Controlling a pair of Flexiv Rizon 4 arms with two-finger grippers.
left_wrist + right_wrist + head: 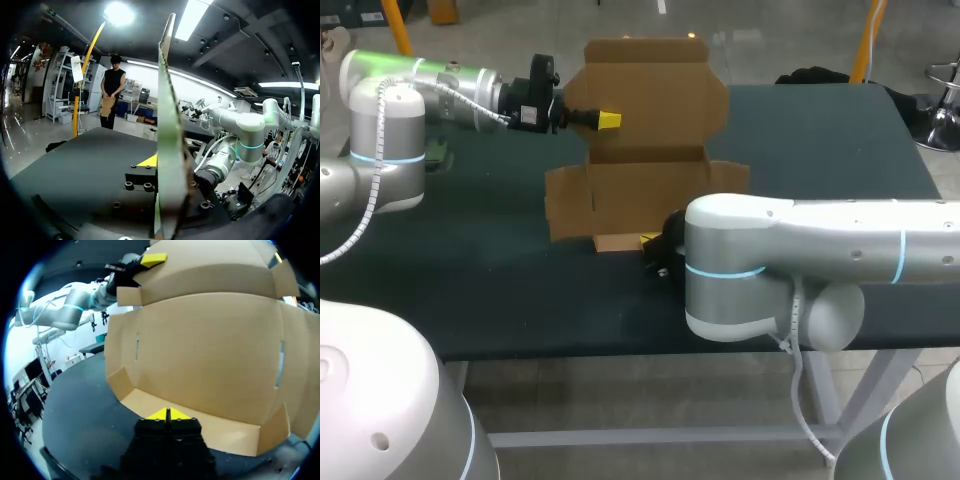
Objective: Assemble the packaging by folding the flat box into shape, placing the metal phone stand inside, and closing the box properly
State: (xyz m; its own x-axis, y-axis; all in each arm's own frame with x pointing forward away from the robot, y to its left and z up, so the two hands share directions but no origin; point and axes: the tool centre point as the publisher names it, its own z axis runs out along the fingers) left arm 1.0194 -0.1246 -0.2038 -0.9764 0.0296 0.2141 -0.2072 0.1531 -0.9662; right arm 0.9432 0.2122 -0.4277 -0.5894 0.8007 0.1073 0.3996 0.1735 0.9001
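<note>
The brown cardboard box (650,130) stands partly unfolded in the middle of the table, its big panel upright and a low front flap (620,240) lying on the tabletop. My left gripper (607,120) is shut on the panel's upper left edge. In the left wrist view the cardboard (167,150) runs edge-on between the fingers, with one yellow fingertip (147,161) showing beside it. My right gripper (168,414) is shut, its tips together and resting on the flat front flap (225,432), with the panel (210,350) ahead of it. No phone stand is visible.
The dark table (470,270) has bare surface to the left and right of the box. My right arm's thick white link (800,250) crosses the front right of the table and hides the box's lower right corner.
</note>
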